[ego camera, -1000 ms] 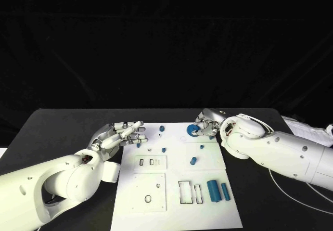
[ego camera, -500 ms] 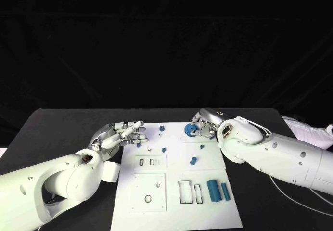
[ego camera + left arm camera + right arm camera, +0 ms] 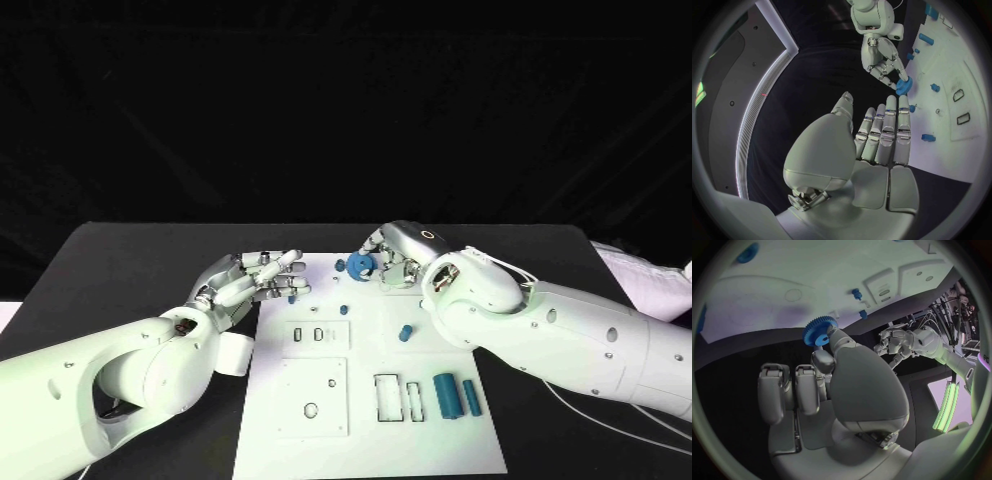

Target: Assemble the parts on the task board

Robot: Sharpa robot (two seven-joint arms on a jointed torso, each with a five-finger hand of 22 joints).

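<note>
Your right hand [image 3: 387, 262] pinches a small blue toothed plastic gear [image 3: 359, 265] over the far edge of the white task board [image 3: 368, 400]. Your left hand [image 3: 254, 281], fingers spread and empty, hovers at the board's far left corner.

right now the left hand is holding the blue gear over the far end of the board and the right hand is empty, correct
Not quite: the hands are swapped. The right hand pinches the blue gear over the far end of the task board; the left hand is empty. The head view shows it.
</note>
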